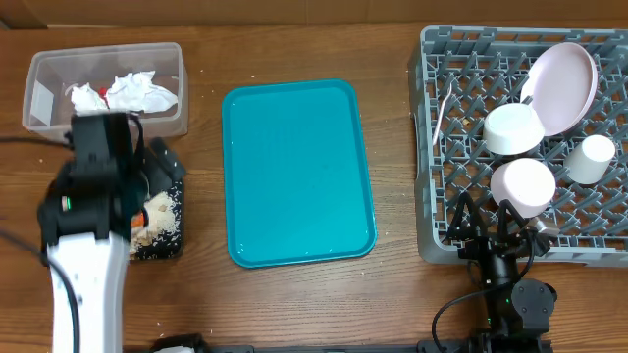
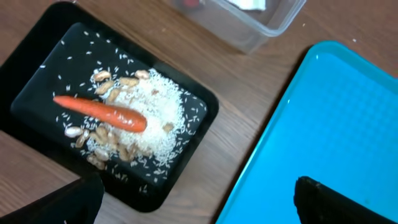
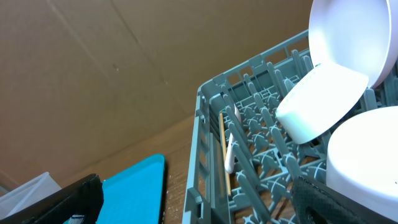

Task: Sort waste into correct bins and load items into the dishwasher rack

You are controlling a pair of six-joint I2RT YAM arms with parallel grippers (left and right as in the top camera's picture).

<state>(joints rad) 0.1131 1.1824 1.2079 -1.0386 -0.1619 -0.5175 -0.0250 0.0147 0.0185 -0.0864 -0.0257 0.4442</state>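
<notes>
Seemingly the sorting is nearing its end. The left hand (image 2: 199, 186) is hovering over the far right corner of the black tray (image 2: 37, 74), its fingers spread wide and gripping nothing. The carrot (image 2: 102, 113) is lying in that tray on a bed of rice (image 2: 158, 102), with nuts (image 2: 115, 84) scattered around it. In the wrist view its long axis is running from the thin tip at the left to the thick end at the right. I am judging it firm, light and a little slick, so a pinch across the thick half would be holding best. The rice and nuts are looking loose and too small to pinch.

The clear tub (image 1: 39, 69) is sitting just beyond the black tray, holding crumpled white paper (image 1: 128, 93). The teal tray (image 1: 294, 176) is lying on the worktop (image 1: 294, 314) between bins and rack.

The right hand (image 3: 198, 186) is hanging at the near edge of the rack (image 3: 205, 124), equally wide open and empty. Inside, the plate (image 1: 564, 86) is leaning on edge with the upper bowl (image 1: 513, 127) tipped close against it, and the lower bowl (image 1: 523, 186) and cup (image 1: 592, 159) are sitting nearer. All are looking hard, smooth and breakable, best taken by the rim.

The fork (image 1: 444, 113) is lying among the pegs, its long axis following the wall nearest the teal tray, with a thin tan stick (image 3: 222, 149) beside it. I cannot tell which end is bearing the tines. It is looking light and bendy, calling for a mid-handle pinch.
</notes>
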